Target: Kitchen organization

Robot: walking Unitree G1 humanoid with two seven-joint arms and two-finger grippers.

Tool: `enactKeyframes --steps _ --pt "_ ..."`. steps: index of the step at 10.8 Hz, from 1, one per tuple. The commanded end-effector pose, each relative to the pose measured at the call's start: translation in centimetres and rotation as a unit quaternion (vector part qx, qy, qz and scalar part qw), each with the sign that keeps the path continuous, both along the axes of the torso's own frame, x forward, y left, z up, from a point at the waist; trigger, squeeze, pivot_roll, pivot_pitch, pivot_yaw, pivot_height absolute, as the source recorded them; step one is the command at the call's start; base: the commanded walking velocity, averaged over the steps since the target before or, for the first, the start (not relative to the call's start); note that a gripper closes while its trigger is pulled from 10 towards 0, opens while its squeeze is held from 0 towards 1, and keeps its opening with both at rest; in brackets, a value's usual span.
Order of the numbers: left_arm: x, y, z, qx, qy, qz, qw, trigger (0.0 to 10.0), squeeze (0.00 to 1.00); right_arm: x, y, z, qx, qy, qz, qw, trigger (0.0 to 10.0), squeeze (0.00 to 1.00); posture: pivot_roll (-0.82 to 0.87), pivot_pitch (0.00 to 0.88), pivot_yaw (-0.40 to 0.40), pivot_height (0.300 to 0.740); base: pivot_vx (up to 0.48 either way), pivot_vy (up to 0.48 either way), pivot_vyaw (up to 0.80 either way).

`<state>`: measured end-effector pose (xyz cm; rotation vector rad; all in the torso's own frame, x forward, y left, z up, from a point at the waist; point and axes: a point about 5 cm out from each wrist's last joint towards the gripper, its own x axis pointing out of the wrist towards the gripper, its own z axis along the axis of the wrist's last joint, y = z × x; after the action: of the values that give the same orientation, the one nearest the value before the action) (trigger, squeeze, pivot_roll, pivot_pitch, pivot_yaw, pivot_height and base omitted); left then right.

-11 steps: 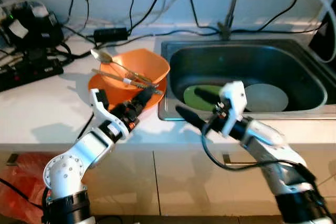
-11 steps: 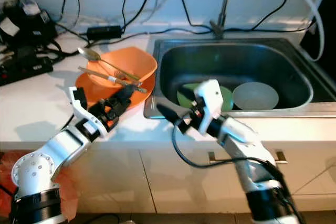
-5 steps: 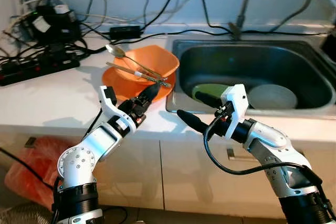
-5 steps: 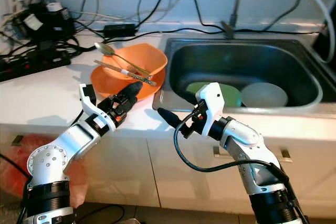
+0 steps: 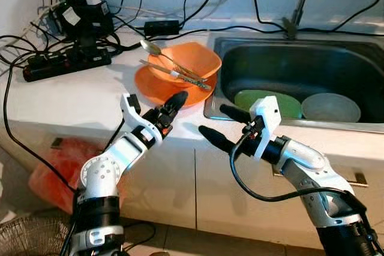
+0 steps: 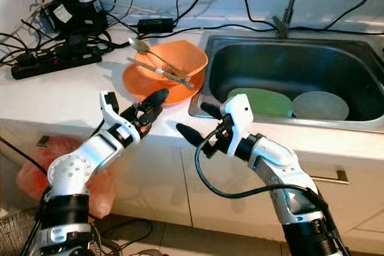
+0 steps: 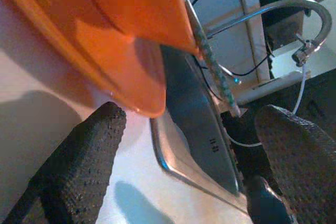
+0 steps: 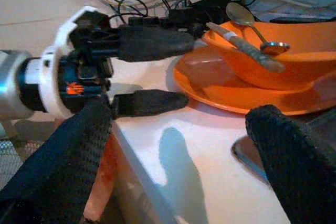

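Across orange bowl [image 5: 183,67], spoon [image 5: 161,57], handle toward sink [image 5: 288,58].

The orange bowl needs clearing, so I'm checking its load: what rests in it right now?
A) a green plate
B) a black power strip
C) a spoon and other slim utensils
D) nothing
C: a metal spoon and slim utensils lie across the orange bowl, which sits on an orange plate on the white counter beside the sink.

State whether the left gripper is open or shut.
Open: the left gripper has its two black fingers spread wide, framing the orange plate edge.
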<state>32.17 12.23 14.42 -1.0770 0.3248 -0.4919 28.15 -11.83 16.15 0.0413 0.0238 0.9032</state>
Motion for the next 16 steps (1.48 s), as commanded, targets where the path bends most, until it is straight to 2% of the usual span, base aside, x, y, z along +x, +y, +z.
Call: enactKeyframes --steps 1,4,6,8,9,10,11,12,13,14,16 --pt "0.3 -0.2 0.3 0.008 -0.007 -0.001 1.0 10.0 0.0 -0.2 0.1 0.3 0.002 -0.002 0.001 1.0 10.0 0.0 0.08 0.032 0.083 0.74 0.0 0.0 0.0" --pt "0.9 -1.1 0.4 0.025 -0.017 -0.011 0.999 10.0 0.0 -0.4 0.3 0.2 0.004 0.001 -0.006 1.0 10.0 0.0 0.08 0.041 0.086 0.74 0.0 0.0 0.0" --pt "-0.1 -2.3 1.1 0.045 -0.032 -0.057 0.997 10.0 0.0 -0.4 0.2 0.6 0.006 -0.002 -0.01 1.0 10.0 0.0 0.07 0.045 0.088 0.74 0.0 0.0 0.0" --pt "-2.4 -1.6 1.1 0.079 -0.043 -0.08 0.993 10.0 0.0 -0.5 -0.1 0.6 0.006 -0.004 -0.018 1.0 10.0 0.0 0.08 0.051 0.089 0.74 0.0 0.0 0.0" --pt "-3.1 -1.2 0.9 0.093 -0.043 -0.084 0.991 10.0 0.0 -0.5 -0.1 0.6 0.005 -0.003 -0.018 1.0 10.0 0.0 0.08 0.051 0.088 0.74 0.0 0.0 0.0" --pt "-5.0 -0.4 1.0 0.117 -0.056 -0.107 0.986 10.0 0.0 -0.4 -0.2 0.7 0.005 -0.004 -0.02 1.0 10.0 0.0 0.09 0.054 0.083 0.74 0.0 0.0 0.0" --pt "-6.4 0.2 1.9 0.148 -0.105 -0.124 0.975 10.0 0.0 -0.1 -0.3 0.8 0.004 -0.005 -0.02 1.0 10.0 0.0 0.1 0.054 0.075 0.74 0.0 0.0 0.0" --pt "-6.5 0.2 2.5 0.168 -0.133 -0.118 0.97 10.0 0.0 0.0 -0.3 0.9 0.006 -0.006 -0.021 1.0 10.0 0.0 0.11 0.052 0.072 0.74 0.0 0.0 0.0" --pt "-6.2 -0.2 3.3 0.216 -0.182 -0.104 0.954 10.0 0.0 0.2 -0.1 1.0 0.009 -0.007 -0.022 1.0 10.0 0.0 0.11 0.049 0.071 0.74 0.0 0.0 0.0" --pt "-5.8 -0.8 4.3 0.28 -0.247 -0.059 0.926 10.0 0.0 0.4 0.0 1.3 0.015 -0.01 -0.028 0.999 10.0 0.0 0.1 0.045 0.071 0.74 0.0 0.0 -0.44" --pt "-5.0 -0.5 4.6 0.337 -0.273 0.011 0.901 10.0 0.0 0.6 -0.2 1.5 0.023 -0.013 -0.042 0.999 10.0 0.0 0.09 0.043 0.07 0.74 0.0 0.0 -0.65"
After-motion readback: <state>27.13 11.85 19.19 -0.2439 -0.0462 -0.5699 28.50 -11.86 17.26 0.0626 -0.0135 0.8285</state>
